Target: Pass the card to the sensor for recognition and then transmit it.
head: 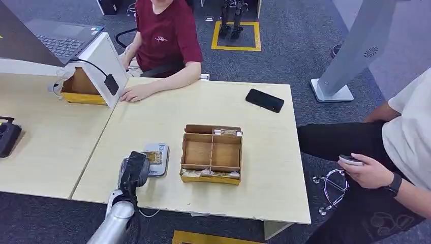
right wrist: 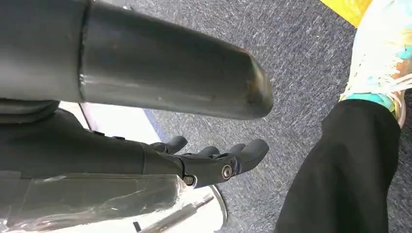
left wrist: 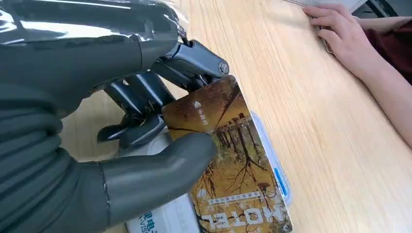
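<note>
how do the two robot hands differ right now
The left robot hand pinches a card over the sensor on the table; the right robot hand holds nothing. The left's fingers close on the card; the right's lie loosely extended, hanging over the carpet. Both are dark grey.

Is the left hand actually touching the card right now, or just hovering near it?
Touching. In the left wrist view the left hand pinches the card: its thumb lies across the printed face and the fingers sit behind the card's edge.
</note>
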